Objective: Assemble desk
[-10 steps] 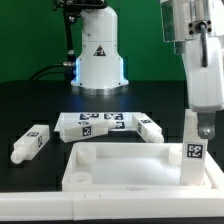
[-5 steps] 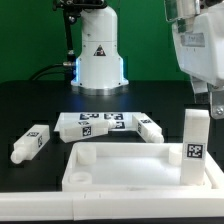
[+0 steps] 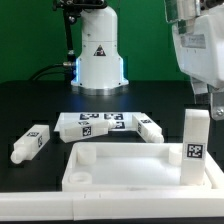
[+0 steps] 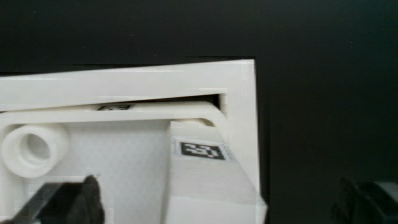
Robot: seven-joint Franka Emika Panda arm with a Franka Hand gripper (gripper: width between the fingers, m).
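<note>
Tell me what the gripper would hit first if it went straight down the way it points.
Probably the upright leg standing in the desk panel's corner: the wrist view shows its top right below the open gripper. Depth is unclear, so the fingers might instead straddle it.

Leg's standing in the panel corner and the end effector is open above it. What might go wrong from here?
1. The upright leg stands in the panel corner with nothing gripping it. How deep it is seated cannot be told, so a nudge may tip it.
2. The open end effector hangs close over the leg's top, so a sideways move before lifting could clip it.
</note>
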